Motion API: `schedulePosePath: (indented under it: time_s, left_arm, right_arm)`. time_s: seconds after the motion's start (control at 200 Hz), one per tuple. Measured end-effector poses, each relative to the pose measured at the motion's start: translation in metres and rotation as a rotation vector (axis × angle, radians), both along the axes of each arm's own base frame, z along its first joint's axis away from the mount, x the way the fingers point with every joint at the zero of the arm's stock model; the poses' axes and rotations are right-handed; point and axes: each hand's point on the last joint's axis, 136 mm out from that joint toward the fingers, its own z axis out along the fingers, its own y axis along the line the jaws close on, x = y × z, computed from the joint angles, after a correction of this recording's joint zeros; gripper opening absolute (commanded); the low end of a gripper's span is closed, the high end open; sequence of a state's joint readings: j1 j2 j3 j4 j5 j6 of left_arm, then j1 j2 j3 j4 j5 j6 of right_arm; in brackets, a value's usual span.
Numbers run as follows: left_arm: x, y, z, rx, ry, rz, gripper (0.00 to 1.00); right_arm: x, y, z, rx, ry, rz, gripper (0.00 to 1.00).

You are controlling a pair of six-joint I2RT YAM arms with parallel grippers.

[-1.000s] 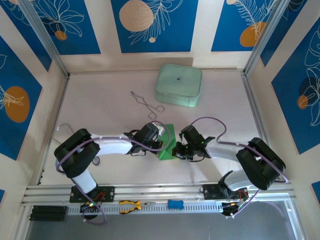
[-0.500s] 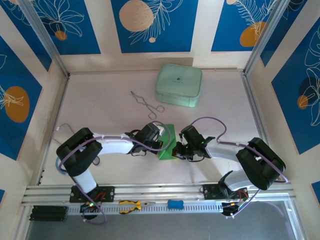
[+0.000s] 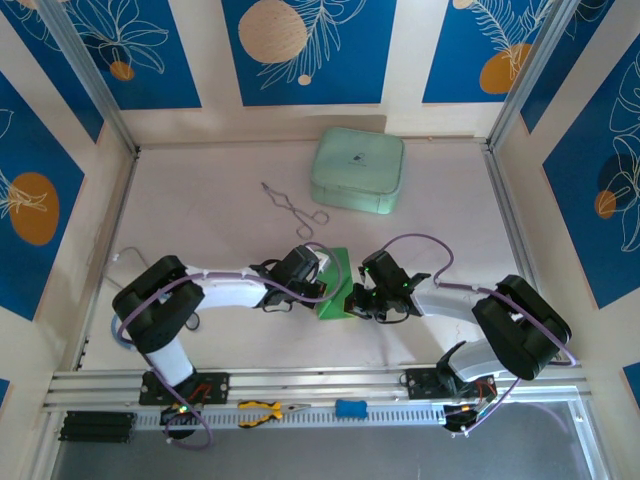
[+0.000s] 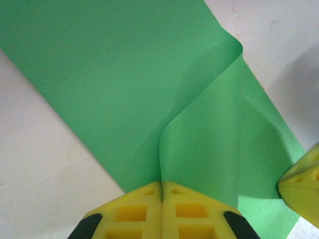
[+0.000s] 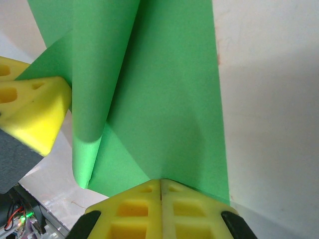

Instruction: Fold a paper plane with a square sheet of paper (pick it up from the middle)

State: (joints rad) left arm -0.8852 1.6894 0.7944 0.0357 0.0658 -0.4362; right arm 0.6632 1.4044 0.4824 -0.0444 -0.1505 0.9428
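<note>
Left gripper (image 4: 162, 190) jaws pinching partly folded square sheet of paper (image 4: 114, 84), mid-worktop (image 3: 210, 230). Right gripper (image 5: 160, 186) jaws pinching sheet's right side. Mint-green case (image 3: 358, 170) far.

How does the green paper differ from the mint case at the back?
Colour: the square sheet of paper is bright green; the mint-green case is pale. Size: the paper looks smaller than the case. State: the paper is bent and pinched by the left gripper and right gripper; the case lies flat, untouched, at the far side. Both are green.

One sheet (image 3: 338, 268), one case (image 3: 357, 170), one tongs (image 3: 293, 208)
</note>
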Motion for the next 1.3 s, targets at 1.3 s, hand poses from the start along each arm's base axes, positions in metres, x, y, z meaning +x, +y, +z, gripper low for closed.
schedulePosePath:
  time_s: [1.3]
  left_arm:
    - [0.003, -0.004, -0.002, 0.010, 0.004, -0.021, 0.01]
  right_arm:
    - [0.007, -0.007, 0.013, 0.025, -0.019, -0.025, 0.00]
